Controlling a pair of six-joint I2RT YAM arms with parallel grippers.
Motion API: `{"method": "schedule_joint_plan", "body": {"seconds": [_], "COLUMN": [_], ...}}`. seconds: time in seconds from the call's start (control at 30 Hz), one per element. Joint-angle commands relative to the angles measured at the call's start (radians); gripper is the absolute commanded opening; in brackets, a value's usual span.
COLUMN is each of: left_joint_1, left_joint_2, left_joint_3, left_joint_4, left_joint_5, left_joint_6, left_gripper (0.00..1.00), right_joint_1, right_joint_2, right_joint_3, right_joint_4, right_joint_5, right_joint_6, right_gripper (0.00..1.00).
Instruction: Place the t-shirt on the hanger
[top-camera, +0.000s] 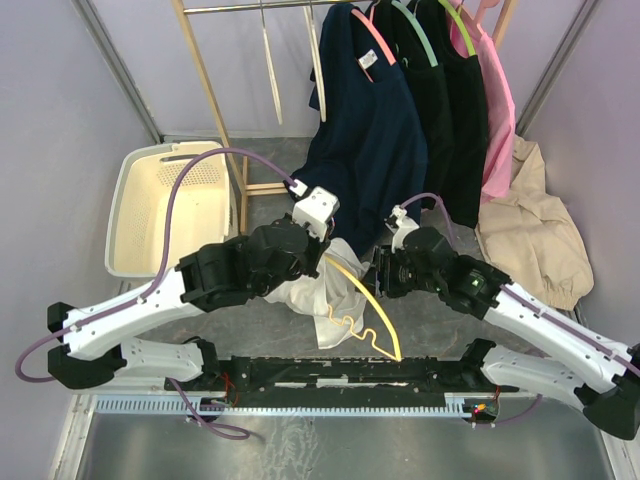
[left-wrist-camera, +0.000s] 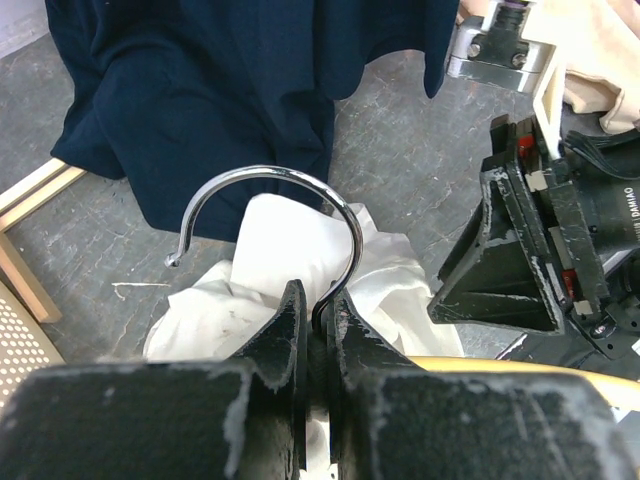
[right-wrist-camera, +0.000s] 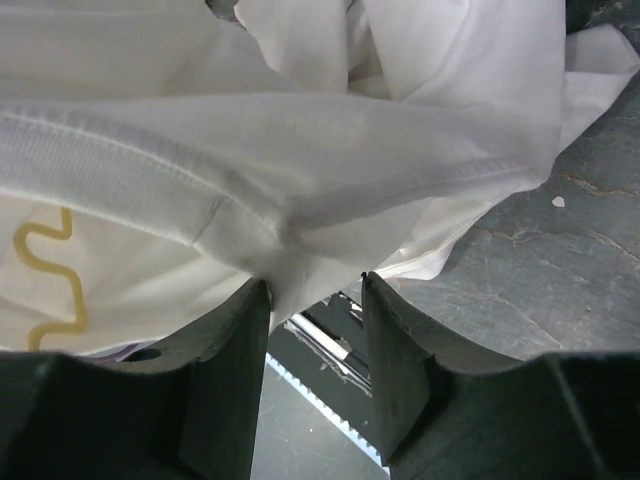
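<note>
The white t-shirt (top-camera: 305, 292) hangs bunched between my two grippers, above the table. The yellow hanger (top-camera: 377, 310) runs out over it toward the near edge, its wavy part uncovered in front of the cloth (right-wrist-camera: 48, 262). My left gripper (left-wrist-camera: 320, 300) is shut on the stem of the hanger's silver hook (left-wrist-camera: 270, 174), with the t-shirt (left-wrist-camera: 285, 250) just behind it. My right gripper (right-wrist-camera: 315, 285) is open, and the t-shirt's hem (right-wrist-camera: 300, 130) drapes over its tips and touches the left finger (right-wrist-camera: 235, 340). In the top view the grippers sit close together, left (top-camera: 322, 252) and right (top-camera: 381, 268).
A cream laundry basket (top-camera: 160, 205) stands at the back left beside a wooden rack (top-camera: 215, 100). A navy shirt (top-camera: 370, 130), black garments and a pink one (top-camera: 497, 110) hang behind. A beige garment (top-camera: 530, 235) lies at the right. A black rail (top-camera: 340, 375) runs along the near edge.
</note>
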Motion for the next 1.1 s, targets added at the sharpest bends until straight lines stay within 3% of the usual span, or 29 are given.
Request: {"method": "schedule_joint_plan", "body": {"seconds": [0.0, 0.43, 1.07], "left_joint_1": [0.006, 0.006, 0.006], "left_joint_2": [-0.039, -0.085, -0.175], "left_joint_3": [0.023, -0.052, -0.220], "left_joint_4": [0.097, 0.287, 0.520], "left_joint_5": [-0.004, -0.069, -0.270], "left_joint_6": [0.006, 0.005, 0.051], "left_gripper": [0.03, 0.03, 0.03], "right_joint_1": [0.005, 0.021, 0.052], "right_joint_2": [0.029, -0.038, -0.309], "right_joint_3": [0.057, -0.042, -0.191], "right_joint_4": [0.025, 0.088, 0.065], "right_joint_5": [0.060, -0.026, -0.062], "right_joint_6": [-0.025, 0.029, 0.181], "right_gripper": [0.45, 0.02, 0.01]}}
